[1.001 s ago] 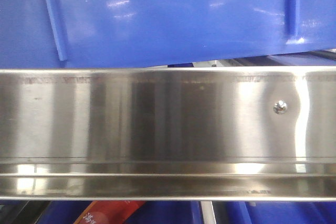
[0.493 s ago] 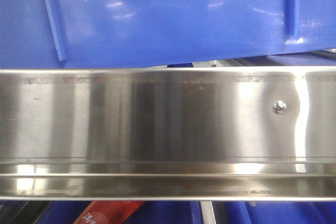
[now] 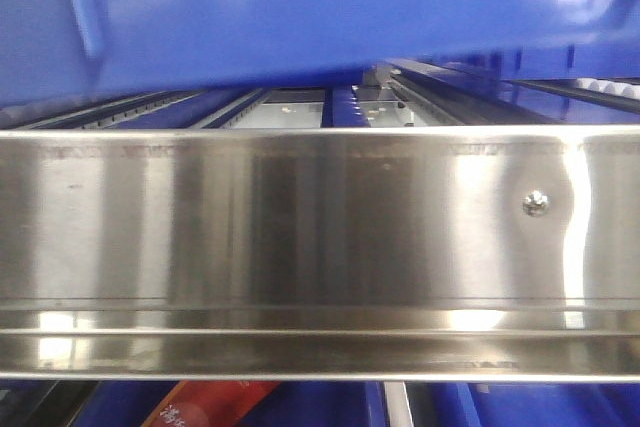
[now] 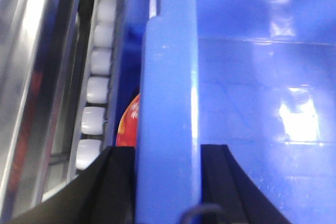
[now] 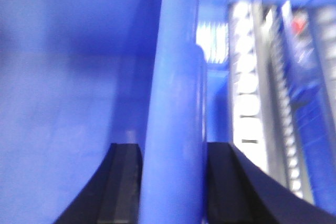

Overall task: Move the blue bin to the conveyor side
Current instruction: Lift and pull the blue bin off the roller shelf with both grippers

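The blue bin (image 3: 300,17) fills the top of the front view, its glossy underside hanging above the steel rail with a gap beneath it. In the left wrist view my left gripper (image 4: 168,182) is shut on the bin's thick rim (image 4: 168,93), one black finger (image 4: 118,182) on each side of the wall. My right gripper (image 5: 173,182) is likewise shut on the opposite rim (image 5: 173,103), and that view is blurred. The conveyor side is partly in view.
A shiny stainless-steel rail (image 3: 300,237) with a screw (image 3: 536,204) crosses the front view. Behind it lie roller tracks (image 3: 440,97). White rollers (image 4: 97,93) run left of the bin, beside a red-orange packet (image 4: 128,124). More roller lanes (image 5: 247,77) lie right of it.
The bin has risen in the front view. Its lower edge now sits well above the rail, uncovering the roller tracks behind. The rail has not moved.
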`<action>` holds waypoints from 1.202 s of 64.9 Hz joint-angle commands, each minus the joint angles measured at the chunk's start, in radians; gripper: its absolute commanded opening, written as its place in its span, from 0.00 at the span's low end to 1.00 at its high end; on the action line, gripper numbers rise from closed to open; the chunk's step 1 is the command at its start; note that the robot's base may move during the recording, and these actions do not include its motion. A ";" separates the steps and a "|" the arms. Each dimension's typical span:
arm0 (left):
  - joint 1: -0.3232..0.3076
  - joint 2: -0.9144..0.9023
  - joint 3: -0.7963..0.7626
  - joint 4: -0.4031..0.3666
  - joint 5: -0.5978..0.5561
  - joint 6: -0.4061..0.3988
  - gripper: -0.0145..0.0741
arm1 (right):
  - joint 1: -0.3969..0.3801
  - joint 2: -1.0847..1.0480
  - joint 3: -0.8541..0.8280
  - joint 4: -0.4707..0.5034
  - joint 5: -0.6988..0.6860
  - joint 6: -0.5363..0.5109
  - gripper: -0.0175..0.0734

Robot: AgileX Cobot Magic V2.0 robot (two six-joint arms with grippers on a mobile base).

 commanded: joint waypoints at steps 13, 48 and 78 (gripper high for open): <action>-0.155 -0.025 -0.117 0.185 0.011 -0.107 0.14 | -0.075 -0.101 0.015 0.014 -0.067 -0.018 0.10; -0.162 -0.053 -0.126 0.171 0.011 -0.107 0.14 | -0.091 -0.348 0.333 0.045 -0.237 -0.030 0.10; -0.162 -0.208 0.029 0.169 0.011 -0.111 0.14 | -0.091 -0.351 0.333 0.075 -0.297 -0.030 0.10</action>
